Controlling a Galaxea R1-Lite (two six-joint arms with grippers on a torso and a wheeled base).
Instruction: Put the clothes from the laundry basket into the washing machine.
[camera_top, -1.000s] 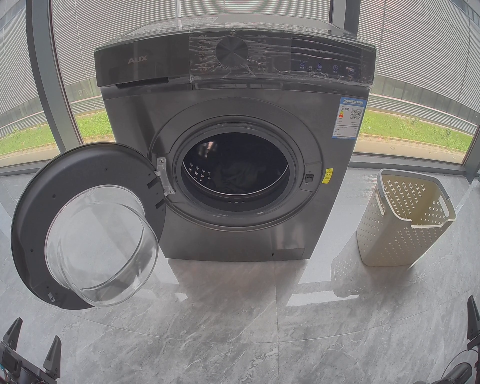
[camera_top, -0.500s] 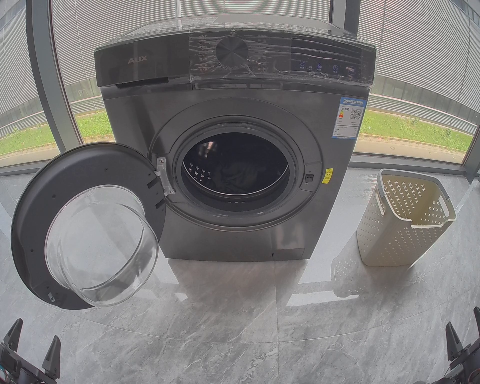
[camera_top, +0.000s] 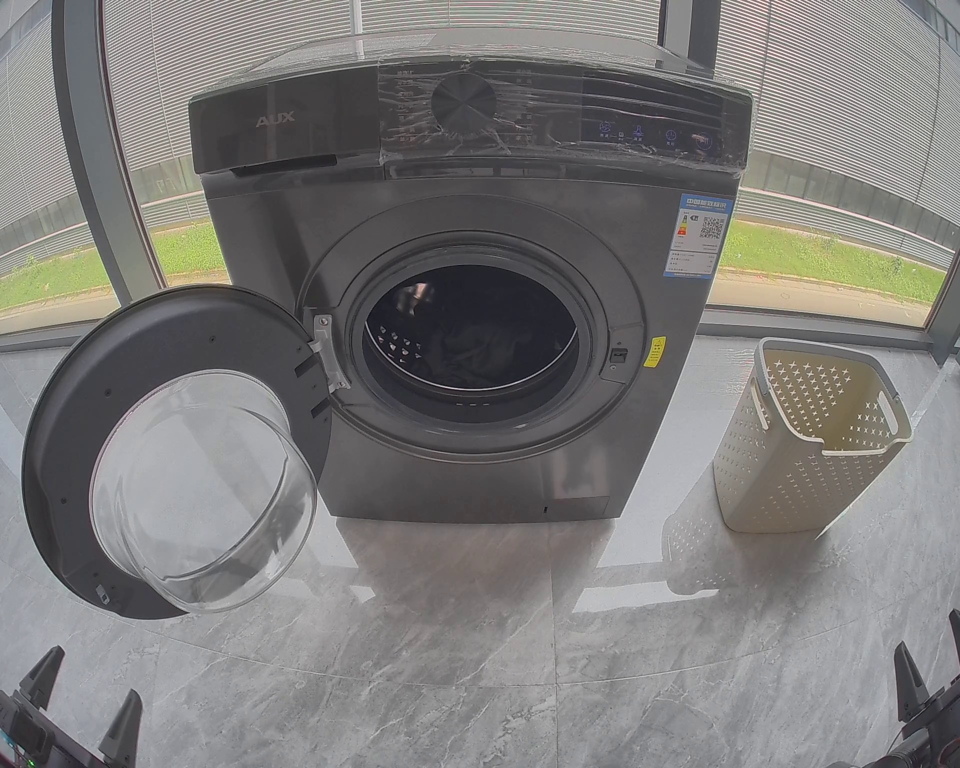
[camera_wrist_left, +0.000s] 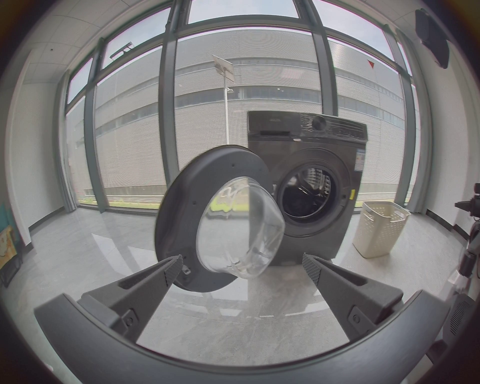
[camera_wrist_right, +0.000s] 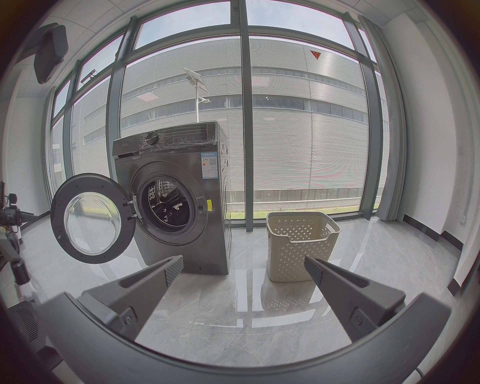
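The grey washing machine (camera_top: 470, 200) stands straight ahead, its round door (camera_top: 130, 340) swung wide open to the left. Dark clothes (camera_top: 480, 345) lie inside the drum. A cream perforated laundry basket (camera_top: 745, 450) sits on the floor to the right of the machine, and I see nothing in it. My left gripper (camera_top: 88, 690) hangs low at the near left, open and holding nothing, below and in front of the open door. My right gripper (camera_top: 930, 650) is low at the near right, well short of the basket, also open and holding nothing.
The polished grey marble floor (camera_top: 480, 620) stretches between me and the machine. Tall windows with dark frames (camera_top: 90, 150) run behind the machine. The open door juts out over the floor on the left.
My right gripper has come down and to the left, so both its fingers now show. My left gripper has barely moved. Machine, door and basket are unmoved.
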